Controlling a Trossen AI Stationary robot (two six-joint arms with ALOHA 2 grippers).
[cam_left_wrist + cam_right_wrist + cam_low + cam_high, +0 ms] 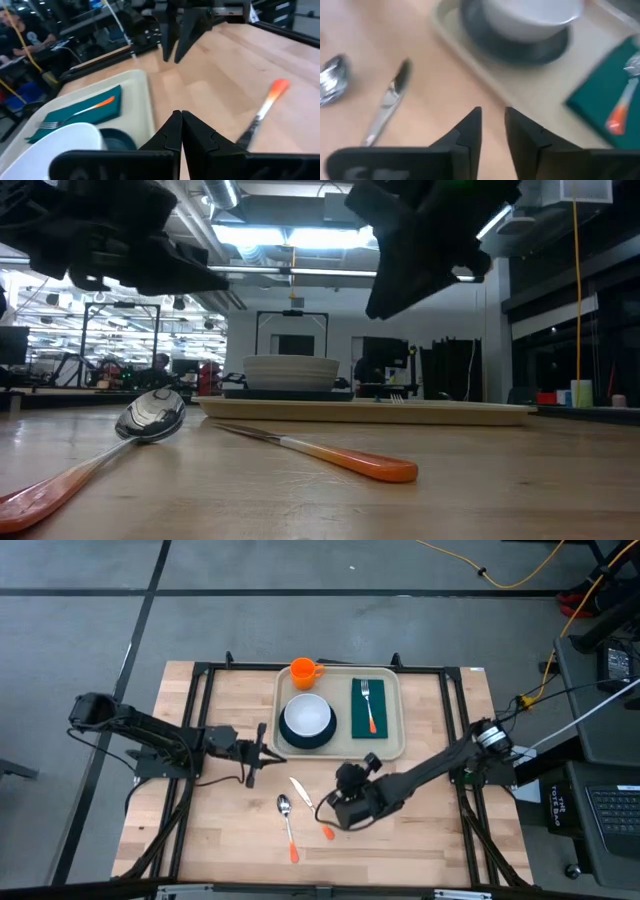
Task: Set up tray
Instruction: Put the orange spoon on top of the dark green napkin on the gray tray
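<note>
The beige tray (390, 745) lies at the table's far middle. On it stand an orange cup (304, 671) and a white bowl (307, 716) on a dark plate (290, 739). A fork (368, 705) lies on a dark green napkin (357, 715) on the tray. A knife (303, 793) and a spoon (288, 825), both orange-handled, lie flat on the table near the tray. My left gripper (272, 753) is shut and empty, left of the tray's near left corner. My right gripper (335, 802) hangs above the table by the knife's handle, narrowly open and empty.
A black frame (200, 690) runs round the table's far and side edges. Bare wood shows at the near left and near right. In the low view the knife (320, 452) and spoon (140, 420) lie in front of the tray (370, 410).
</note>
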